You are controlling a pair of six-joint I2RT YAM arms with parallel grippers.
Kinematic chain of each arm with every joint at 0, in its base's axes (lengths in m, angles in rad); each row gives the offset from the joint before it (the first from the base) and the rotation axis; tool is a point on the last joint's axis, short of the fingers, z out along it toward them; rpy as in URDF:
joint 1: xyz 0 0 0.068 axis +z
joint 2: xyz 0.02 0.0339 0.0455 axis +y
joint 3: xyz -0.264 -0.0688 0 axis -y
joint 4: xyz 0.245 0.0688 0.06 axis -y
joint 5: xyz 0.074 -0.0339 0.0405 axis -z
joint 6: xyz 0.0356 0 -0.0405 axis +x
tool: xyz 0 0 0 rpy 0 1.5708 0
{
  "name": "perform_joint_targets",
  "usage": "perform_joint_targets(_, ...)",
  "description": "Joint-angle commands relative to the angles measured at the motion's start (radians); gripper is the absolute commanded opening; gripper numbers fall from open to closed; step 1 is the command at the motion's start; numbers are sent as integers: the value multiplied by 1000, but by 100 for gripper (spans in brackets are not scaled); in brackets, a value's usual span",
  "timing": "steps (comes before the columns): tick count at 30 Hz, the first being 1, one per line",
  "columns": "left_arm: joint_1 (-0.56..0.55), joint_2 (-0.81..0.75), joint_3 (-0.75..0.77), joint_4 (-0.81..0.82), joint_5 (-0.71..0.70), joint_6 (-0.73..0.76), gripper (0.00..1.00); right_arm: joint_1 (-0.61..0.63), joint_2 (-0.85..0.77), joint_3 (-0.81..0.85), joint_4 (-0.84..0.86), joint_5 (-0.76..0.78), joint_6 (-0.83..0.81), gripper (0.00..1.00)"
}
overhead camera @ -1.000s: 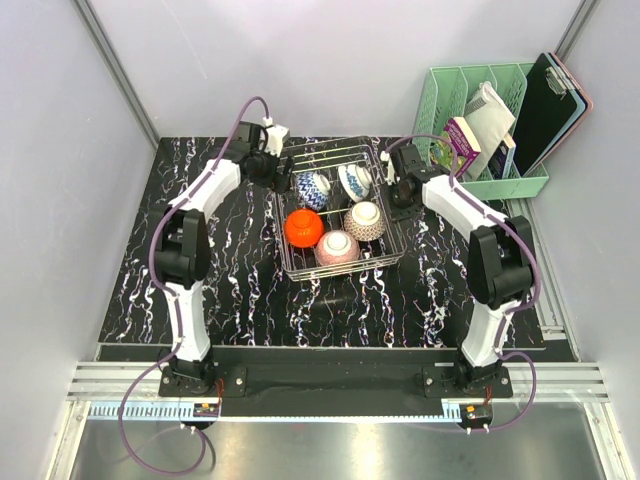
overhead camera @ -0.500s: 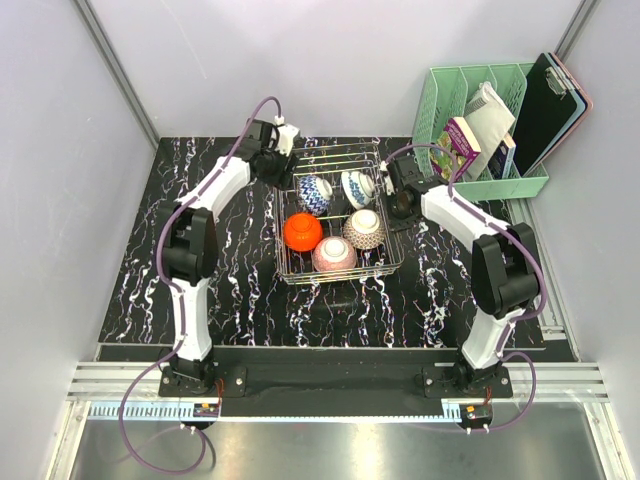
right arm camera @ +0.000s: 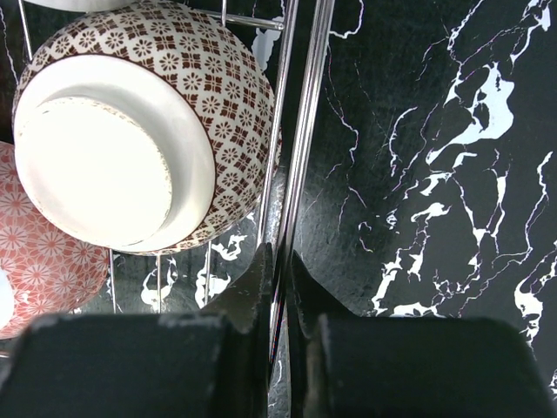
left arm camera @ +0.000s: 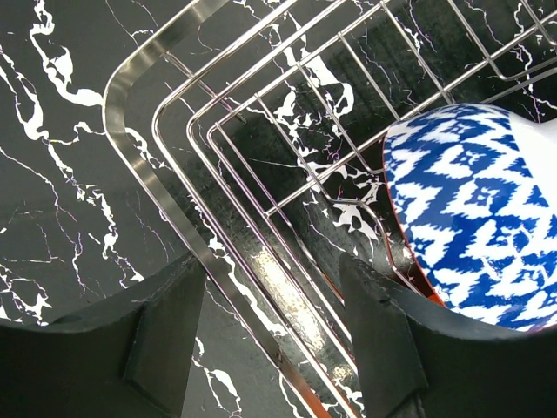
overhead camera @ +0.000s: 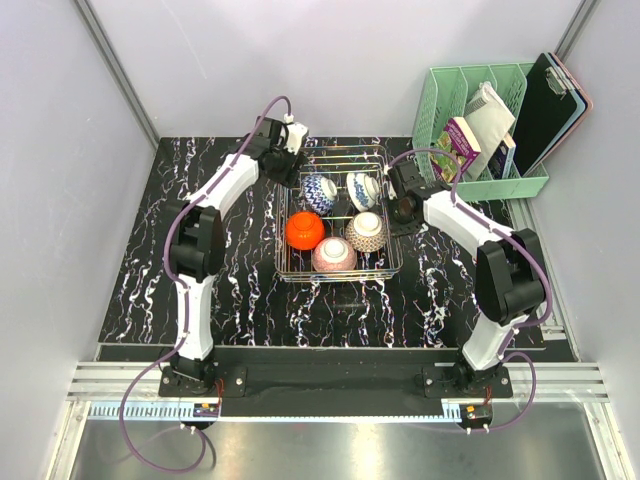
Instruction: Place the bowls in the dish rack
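Toward the far side, the dish rack (overhead camera: 345, 273) sits on the black marbled table (overhead camera: 220, 280) with all five bowls inside. The pink net bowl (overhead camera: 334, 254) is at the near side, with the orange-red bowl (overhead camera: 304, 229) and the brown net bowl (overhead camera: 367, 231) behind it. The two blue-and-white bowls (overhead camera: 318, 190) are at the far end.

To my eye the bowls are hard, glossy and breakable, and they would slip out of a pinch on the belly. Any regrip should go over a lip, one finger inside and one outside. The rack looks light and stiff, and I'd expect it to slide if tugged, so its rim wire is the place to hold it.

Midway along the right side, the right gripper (right arm camera: 280, 283) is pinched tight on that rim wire. The brown net bowl lies foot-up just left of its fingers, inside the wire and not touching them.

At the far left corner, the left gripper (left arm camera: 271, 296) straddles the rim with its jaws apart and its left finger against the outer band. One blue-and-white bowl lies just beside its right finger, inside the rack and not held.
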Motion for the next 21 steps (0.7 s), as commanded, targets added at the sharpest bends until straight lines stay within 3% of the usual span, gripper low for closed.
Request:
perform_joint_targets(1,-49,9,42,50,71,3,65,67,-96,19,62,-147,-44,0)
perform_joint_targets(9,-59,12,51,49,96,-2,66,80,-88,8,71,-156,-38,1)
perform_joint_targets(15,-61,-9,22,58,91,6,72,80,-90,8,72,-149,-46,9)
perform_joint_targets(17,-61,-12,16,58,91,5,77,81,-87,9,72,-149,-47,21)
perform_joint_targets(18,-59,-16,14,58,90,8,78,80,-90,9,72,-149,-47,37)
perform_joint_targets(20,-59,-22,10,60,88,6,81,81,-90,11,72,-144,-49,58)
perform_joint_targets(21,-61,-23,6,61,88,6,82,80,-93,11,72,-131,-49,62)
